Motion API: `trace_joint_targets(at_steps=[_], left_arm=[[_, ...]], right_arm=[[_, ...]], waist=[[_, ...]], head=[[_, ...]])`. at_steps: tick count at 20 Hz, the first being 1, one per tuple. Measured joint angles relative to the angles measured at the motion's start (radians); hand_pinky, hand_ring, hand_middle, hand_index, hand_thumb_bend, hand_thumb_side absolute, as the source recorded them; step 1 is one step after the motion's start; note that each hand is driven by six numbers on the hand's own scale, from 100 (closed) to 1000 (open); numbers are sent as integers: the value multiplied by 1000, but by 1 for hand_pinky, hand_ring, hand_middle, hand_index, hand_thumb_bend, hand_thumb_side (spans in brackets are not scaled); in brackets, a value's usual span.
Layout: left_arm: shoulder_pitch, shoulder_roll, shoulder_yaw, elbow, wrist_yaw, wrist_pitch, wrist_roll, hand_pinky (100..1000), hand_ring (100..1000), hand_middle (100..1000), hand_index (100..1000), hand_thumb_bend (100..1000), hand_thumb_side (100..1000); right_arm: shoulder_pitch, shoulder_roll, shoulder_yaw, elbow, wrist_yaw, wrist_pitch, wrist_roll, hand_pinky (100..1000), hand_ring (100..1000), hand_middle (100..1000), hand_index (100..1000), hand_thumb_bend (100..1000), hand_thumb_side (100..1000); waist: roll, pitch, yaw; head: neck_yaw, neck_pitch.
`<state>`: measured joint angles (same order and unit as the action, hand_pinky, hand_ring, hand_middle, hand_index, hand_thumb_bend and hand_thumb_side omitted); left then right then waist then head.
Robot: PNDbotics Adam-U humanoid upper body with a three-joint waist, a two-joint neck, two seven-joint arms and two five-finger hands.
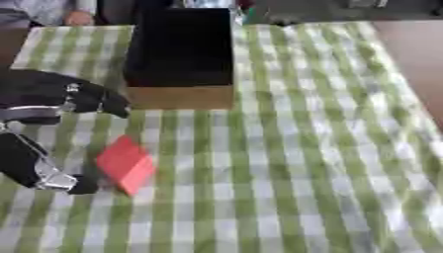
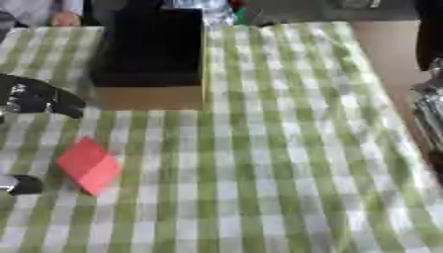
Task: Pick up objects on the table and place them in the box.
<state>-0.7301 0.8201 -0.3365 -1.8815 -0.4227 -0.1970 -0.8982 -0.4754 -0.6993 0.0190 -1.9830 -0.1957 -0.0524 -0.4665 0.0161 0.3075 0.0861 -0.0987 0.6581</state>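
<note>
Fingers of the left hand (image 1: 52,123) spread apart around empty air: the upper ones reach out toward the box, their tips near its front left corner, while the thumb (image 1: 65,183) curls low on the table just beside the red block (image 1: 126,164). Nothing is held between them. That red block, a flat reddish-pink piece turned cornerwise, lies on the green and white checked tablecloth (image 1: 294,163) in front of the box and a little to its left, apart from it. The box (image 1: 180,59) stands at the far left-middle of the table, with a dark inside and a brown cardboard front wall facing the robot. At the right edge of the right eye view, part of the right arm (image 2: 428,108) shows as black and silver metal beside the table; whether that hand's fingers are open cannot be told.
</note>
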Motion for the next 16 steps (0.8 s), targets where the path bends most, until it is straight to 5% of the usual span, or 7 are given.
trace_joint_targets(at_steps=[16], left_arm=[[-1, 0, 8, -29, 11, 8, -3, 997, 963, 940, 978, 510, 733]], right_arm=[[0, 4, 0, 0, -1, 0, -1, 771, 682, 546, 823, 100, 624]], waist=[[0, 0, -2]], head=[[0, 0]])
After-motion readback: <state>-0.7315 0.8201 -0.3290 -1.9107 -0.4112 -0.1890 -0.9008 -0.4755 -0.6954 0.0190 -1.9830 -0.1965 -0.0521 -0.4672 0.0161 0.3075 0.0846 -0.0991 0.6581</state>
